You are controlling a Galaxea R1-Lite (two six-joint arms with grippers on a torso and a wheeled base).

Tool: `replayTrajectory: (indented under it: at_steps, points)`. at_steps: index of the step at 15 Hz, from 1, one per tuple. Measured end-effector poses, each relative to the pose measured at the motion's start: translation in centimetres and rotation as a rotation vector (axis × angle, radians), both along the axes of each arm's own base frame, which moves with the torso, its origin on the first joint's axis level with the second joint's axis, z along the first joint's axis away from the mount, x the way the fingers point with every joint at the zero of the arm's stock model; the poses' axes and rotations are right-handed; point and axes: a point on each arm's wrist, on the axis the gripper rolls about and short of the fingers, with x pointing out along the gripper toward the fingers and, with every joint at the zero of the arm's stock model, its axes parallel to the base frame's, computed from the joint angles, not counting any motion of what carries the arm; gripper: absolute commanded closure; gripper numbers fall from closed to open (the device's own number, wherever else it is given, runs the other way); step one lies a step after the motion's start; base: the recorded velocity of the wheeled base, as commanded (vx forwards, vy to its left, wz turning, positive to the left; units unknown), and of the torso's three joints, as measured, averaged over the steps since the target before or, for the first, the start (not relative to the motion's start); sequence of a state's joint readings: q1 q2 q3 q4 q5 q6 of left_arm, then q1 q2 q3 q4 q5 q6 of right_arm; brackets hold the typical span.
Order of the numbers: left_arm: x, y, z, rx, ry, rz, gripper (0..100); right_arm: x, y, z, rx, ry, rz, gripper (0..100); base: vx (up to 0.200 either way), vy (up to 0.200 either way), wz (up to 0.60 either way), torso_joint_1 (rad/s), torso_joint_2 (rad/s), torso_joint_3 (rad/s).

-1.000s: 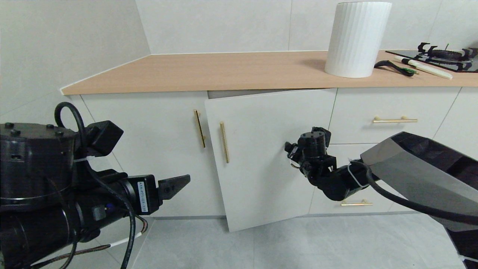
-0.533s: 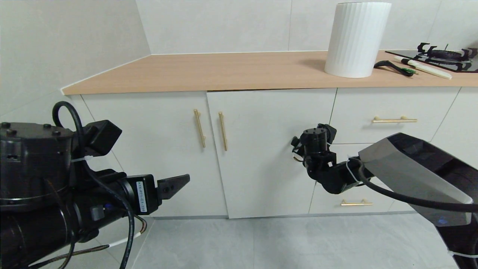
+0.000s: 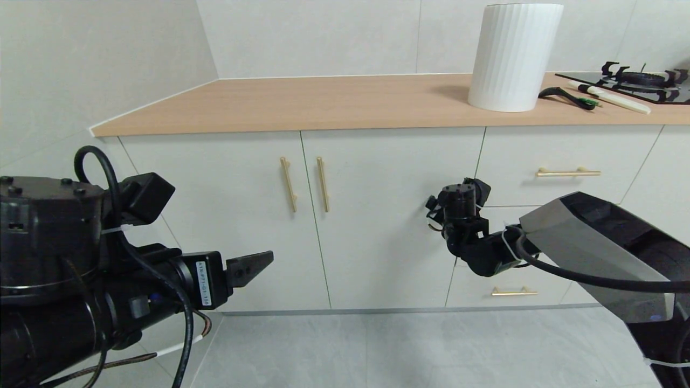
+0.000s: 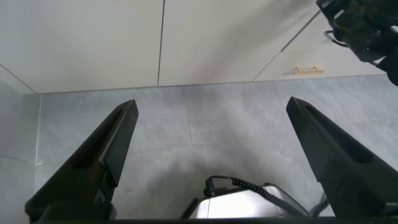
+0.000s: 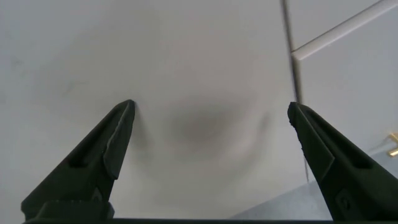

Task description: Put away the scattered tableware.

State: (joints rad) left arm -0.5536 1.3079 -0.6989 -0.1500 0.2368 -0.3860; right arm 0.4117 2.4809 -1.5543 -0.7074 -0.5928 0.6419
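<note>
The white cabinet door (image 3: 383, 178) with a gold handle (image 3: 322, 184) stands flush with the cabinet front. My right gripper (image 3: 431, 207) is up against the door's right part. In the right wrist view the right gripper (image 5: 210, 109) is open, with the door's plain face (image 5: 186, 56) close before it and nothing between the fingers. My left gripper (image 3: 257, 265) hangs low at the left, away from the cabinets. It is open over the grey floor (image 4: 205, 143) in the left wrist view (image 4: 211, 104). A black utensil (image 3: 566, 96) and a white-handled one (image 3: 614, 99) lie on the wooden counter (image 3: 323, 102).
A tall white ribbed container (image 3: 515, 56) stands on the counter at the right, with a black stove (image 3: 644, 81) beyond it. Drawers with gold handles (image 3: 567, 173) sit right of the door. The left cabinet door (image 3: 215, 215) is closed. A wall closes off the left side.
The cabinet door has swung from ajar to fully shut, with my right gripper following it in toward the cabinet. The left arm has stayed still.
</note>
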Motion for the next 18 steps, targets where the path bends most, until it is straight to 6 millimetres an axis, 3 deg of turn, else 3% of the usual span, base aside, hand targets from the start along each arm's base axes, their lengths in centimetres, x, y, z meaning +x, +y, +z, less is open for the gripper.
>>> replayTrajectory:
  at_steps: [2, 5, 8, 15, 18]
  points:
    - [0.0, 0.0, 0.1, -0.002, -0.003, 0.001, 0, -1.8, 0.5, 0.0, -0.008, 0.044, 0.072, 0, 0.0, 0.0, 0.0, 0.0, 0.0, 0.0]
    - [-0.3, 0.2, 0.4, -0.008, -0.018, 0.003, 0, -5.9, 1.2, 1.9, -0.03, 0.094, 0.227, 0, 0.0, 0.0, 0.0, 0.0, 0.0, 0.0]
    - [-1.4, 1.2, 1.3, -0.021, -0.055, 0.017, 0, -10.2, -0.3, 4.9, -0.123, 0.099, 0.283, 0, 0.0, 0.0, 0.0, 0.0, 0.0, 0.0]
    - [-6.6, 4.9, 3.1, -0.061, -0.228, 0.042, 0, -23.1, -8.0, 12.1, -0.252, -0.023, 0.268, 0, 0.0, 0.0, 0.0, 0.0, 0.0, 0.0]
    - [-9.7, 6.9, 2.9, -0.062, -0.295, 0.082, 0, -29.9, -12.4, 12.3, -0.304, -0.072, 0.219, 0, 0.0, 0.0, 0.0, 0.0, 0.0, 0.0]
